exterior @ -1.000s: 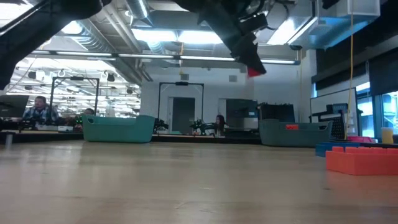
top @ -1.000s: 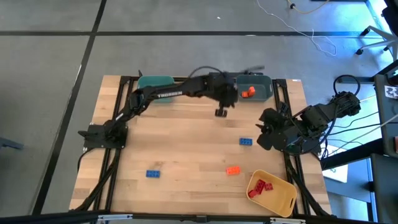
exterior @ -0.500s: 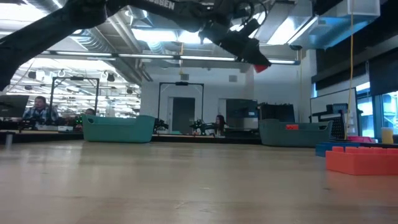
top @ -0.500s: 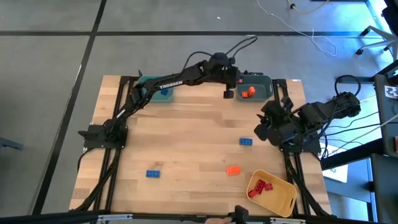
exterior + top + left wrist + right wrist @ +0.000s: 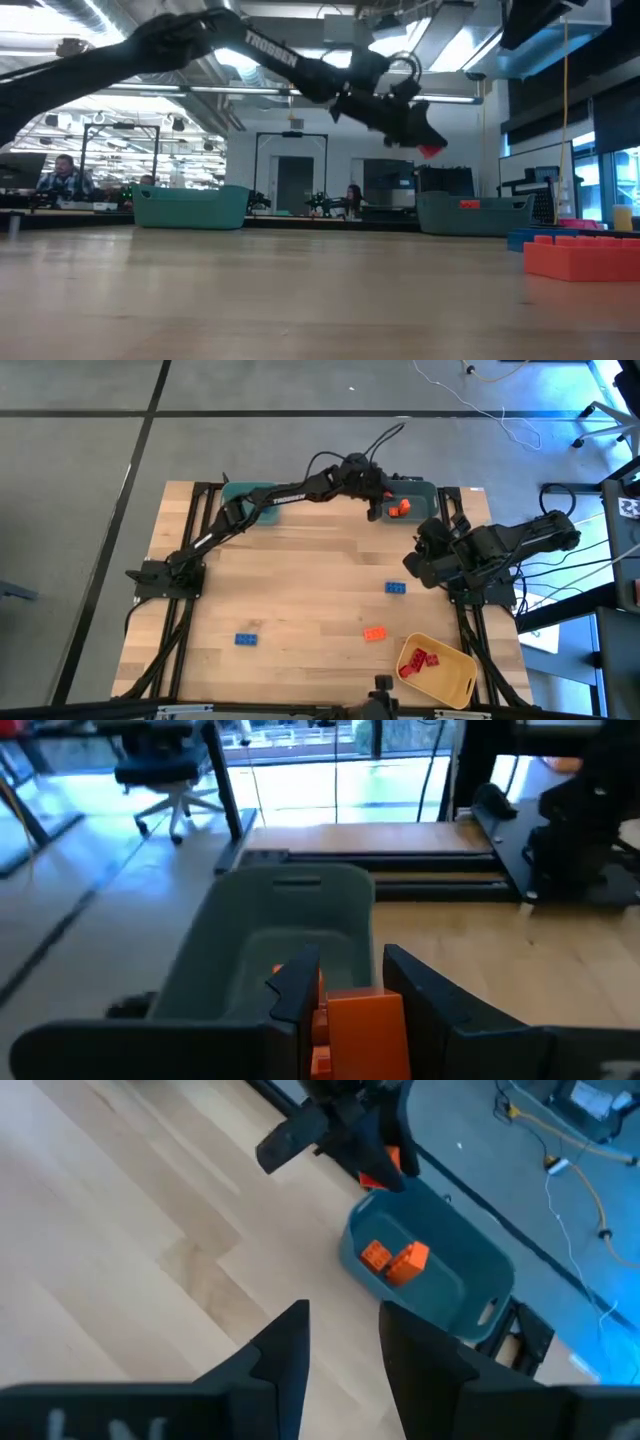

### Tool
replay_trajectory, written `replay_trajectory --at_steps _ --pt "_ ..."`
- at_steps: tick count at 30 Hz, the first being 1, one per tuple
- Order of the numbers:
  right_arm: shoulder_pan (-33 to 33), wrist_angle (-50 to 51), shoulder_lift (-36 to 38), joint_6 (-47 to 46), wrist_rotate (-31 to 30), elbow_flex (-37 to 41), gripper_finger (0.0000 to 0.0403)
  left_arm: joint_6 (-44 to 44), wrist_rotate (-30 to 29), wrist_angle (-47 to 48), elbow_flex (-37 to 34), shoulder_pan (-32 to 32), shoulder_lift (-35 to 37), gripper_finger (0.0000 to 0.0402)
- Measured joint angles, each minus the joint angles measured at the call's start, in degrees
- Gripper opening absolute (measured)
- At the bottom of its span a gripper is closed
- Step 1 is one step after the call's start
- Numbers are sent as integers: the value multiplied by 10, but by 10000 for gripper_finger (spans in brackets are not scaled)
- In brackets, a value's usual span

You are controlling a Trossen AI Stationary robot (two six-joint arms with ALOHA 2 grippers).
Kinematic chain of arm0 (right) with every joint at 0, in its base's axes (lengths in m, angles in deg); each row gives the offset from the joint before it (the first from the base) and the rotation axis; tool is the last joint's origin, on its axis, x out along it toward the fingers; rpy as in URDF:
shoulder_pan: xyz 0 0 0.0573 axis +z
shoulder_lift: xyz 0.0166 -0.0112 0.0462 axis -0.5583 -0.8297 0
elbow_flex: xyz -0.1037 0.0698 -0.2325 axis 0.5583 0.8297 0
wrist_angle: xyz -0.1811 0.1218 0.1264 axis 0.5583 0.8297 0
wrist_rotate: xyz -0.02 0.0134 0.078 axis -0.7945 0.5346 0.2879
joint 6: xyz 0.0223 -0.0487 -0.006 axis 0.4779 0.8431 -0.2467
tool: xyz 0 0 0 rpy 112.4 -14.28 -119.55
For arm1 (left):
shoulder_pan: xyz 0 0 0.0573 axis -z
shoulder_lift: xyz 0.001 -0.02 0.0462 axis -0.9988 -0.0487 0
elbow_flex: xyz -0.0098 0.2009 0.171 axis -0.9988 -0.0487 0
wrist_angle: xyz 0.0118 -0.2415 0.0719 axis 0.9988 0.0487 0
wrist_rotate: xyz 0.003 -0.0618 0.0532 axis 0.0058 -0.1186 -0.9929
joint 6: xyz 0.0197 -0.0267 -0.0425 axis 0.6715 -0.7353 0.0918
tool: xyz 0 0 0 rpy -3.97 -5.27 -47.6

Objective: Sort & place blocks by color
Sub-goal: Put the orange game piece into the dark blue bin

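Observation:
My left gripper (image 5: 376, 511) hangs at the left rim of the grey-blue bin (image 5: 424, 493) at the table's far right, shut on an orange block (image 5: 365, 1032). Orange blocks (image 5: 398, 508) lie in that bin. Loose on the table are one more orange block (image 5: 374, 633) and two blue blocks (image 5: 395, 587) (image 5: 246, 639). Red blocks (image 5: 418, 661) lie in the yellow bin (image 5: 452, 682). My right gripper (image 5: 340, 1350) is open above the table's right side, holding nothing. My left gripper pinches the orange block by two opposite sides (image 5: 338, 1020) between its two fingers. The fingers slant slightly downward toward the grey-blue bin. The block (image 5: 430, 151) is lifted clear, well above the table.
A teal bin (image 5: 250, 494) stands at the far edge left of the grey-blue one, under my left arm. The middle of the wooden table (image 5: 300, 590) is bare. In the low view people sit in the room beyond.
My left gripper has carried the orange block toward the table's far right, to the grey-blue bin's rim, staying at about the same height. It has tipped from pointing steeply down to nearly level. My right gripper has shifted slightly and turned.

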Motion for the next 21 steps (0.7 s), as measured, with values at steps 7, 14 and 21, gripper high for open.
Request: replay_trajectory --at_steps 7,14,21 --pt "-4 -10 0 -5 8 14 123 -73 -9 -35 0 -9 -35 84" --pt "-4 -11 0 -5 6 14 123 -116 -7 -54 0 -14 -49 84" --pt "-4 -11 0 7 3 14 123 -116 -6 -65 0 -15 -49 84"
